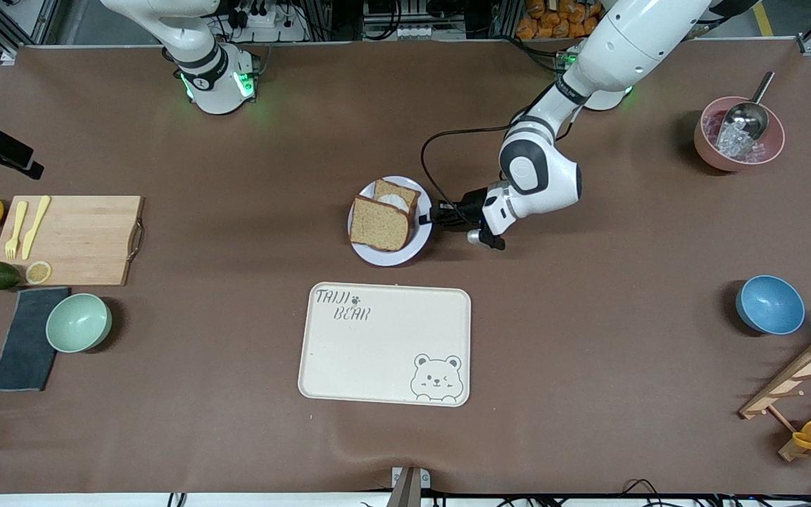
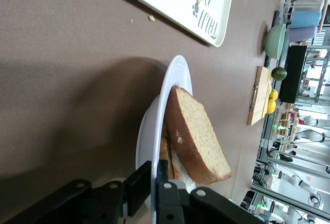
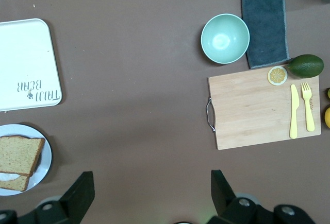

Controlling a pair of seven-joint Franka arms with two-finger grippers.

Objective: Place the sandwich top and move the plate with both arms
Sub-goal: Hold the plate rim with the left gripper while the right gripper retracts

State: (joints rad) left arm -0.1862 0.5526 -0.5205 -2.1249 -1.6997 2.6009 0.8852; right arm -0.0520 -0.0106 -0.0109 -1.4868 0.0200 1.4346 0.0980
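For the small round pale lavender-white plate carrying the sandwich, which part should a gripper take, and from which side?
Probably the thin raised rim of the small round pale lavender-white plate, approached low from the left arm's end of the table. The brown bread slice covers most of the centre, leaving only rim exposed. The left gripper is already at that edge, one finger under the rim.

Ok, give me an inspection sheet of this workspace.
Surface: brown table mat.
Job's things: sandwich top lies askew on the lower slice, on the plate.
Clutter: tray, cutting board, mint bowl, blue bowl, pink bowl.
Grippers: left gripper at the plate's rim; right gripper open, waiting high.
Cables: black cable loops over the mat.
Surroundings: metal racks, shelving and other robot arms.
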